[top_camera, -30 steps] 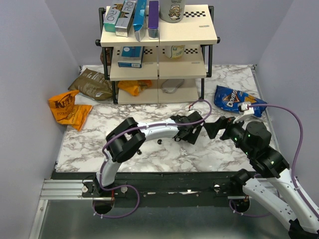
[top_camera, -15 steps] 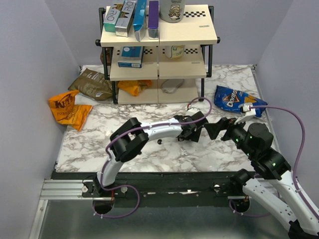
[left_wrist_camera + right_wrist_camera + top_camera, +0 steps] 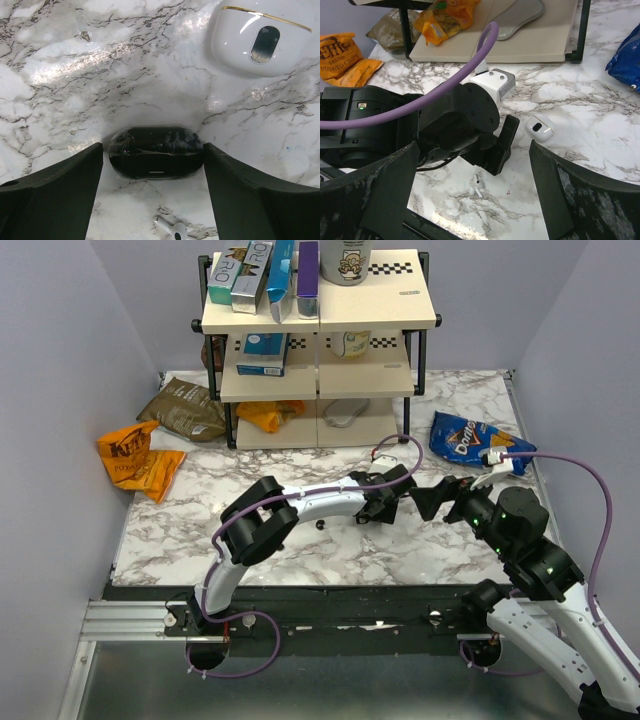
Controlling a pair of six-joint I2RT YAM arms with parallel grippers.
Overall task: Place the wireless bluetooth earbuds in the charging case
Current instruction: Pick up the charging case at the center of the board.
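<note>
Marble table – white, veined in dark grey

The charging case is glossy black; the second case is white with a thin gold line and a dark oval window. One snack bag is blue, one orange, one olive-brown. The cable is purple – the shelf cream, black-framed, with checkered trim.
</note>
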